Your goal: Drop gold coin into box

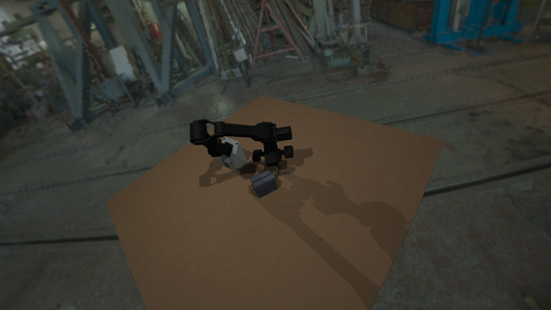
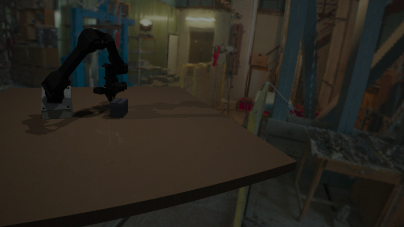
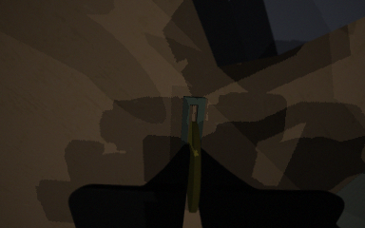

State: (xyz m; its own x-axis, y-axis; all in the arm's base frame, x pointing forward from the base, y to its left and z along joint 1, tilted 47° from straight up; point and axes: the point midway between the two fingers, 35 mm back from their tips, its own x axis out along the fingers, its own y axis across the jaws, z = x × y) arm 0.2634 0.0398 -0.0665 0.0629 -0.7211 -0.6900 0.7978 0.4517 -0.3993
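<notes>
One gold coin [image 1: 275, 167] [image 2: 109, 102] [image 3: 194, 176] is pinched on edge between the gripper's [image 1: 275, 165] [image 2: 110, 100] [image 3: 194, 148] nearly closed fingers, at the bottom centre of the wrist view. Its far end overlaps the green holder [image 3: 201, 114] there; whether it is seated or raised cannot be told. The grey box [image 1: 265, 186] [image 2: 118, 109] [image 3: 238, 28] stands near the coin, cut off by the wrist view's upper right edge; in the top view it sits just below the gripper. The arm's pale base [image 1: 240, 161] [image 2: 68, 113] is at centre left there. Behind the brown table [image 1: 203, 250] [image 2: 149, 153] [image 3: 28, 95], a blue steel frame [image 1: 440, 13] fills the top view's upper right. No brand, label or writing is legible. The wrist view shows the holder's narrow opening, while the exterior view shows the box's near side and the table's thick edge.
</notes>
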